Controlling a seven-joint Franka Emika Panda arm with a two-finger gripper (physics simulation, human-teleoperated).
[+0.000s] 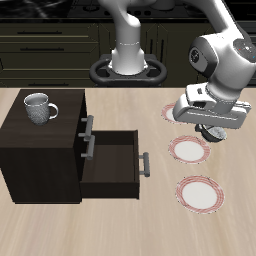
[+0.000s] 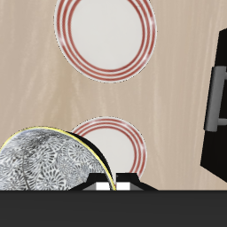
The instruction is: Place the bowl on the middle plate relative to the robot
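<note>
White-grey bowl (image 2: 49, 161) held in gripper (image 1: 212, 133) near middle plate (image 1: 189, 151).

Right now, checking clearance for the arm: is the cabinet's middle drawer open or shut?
Shut. The bottom drawer juts forward from the cabinet, its dark inside showing, while the top drawer sits flush.

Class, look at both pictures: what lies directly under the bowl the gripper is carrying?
In the wrist view, the bowl hangs above the table, overlapping the edge of one red-rimmed plate. The bowl covers part of that plate's rim. The gripper partly hides the bowl in the exterior view.
</note>
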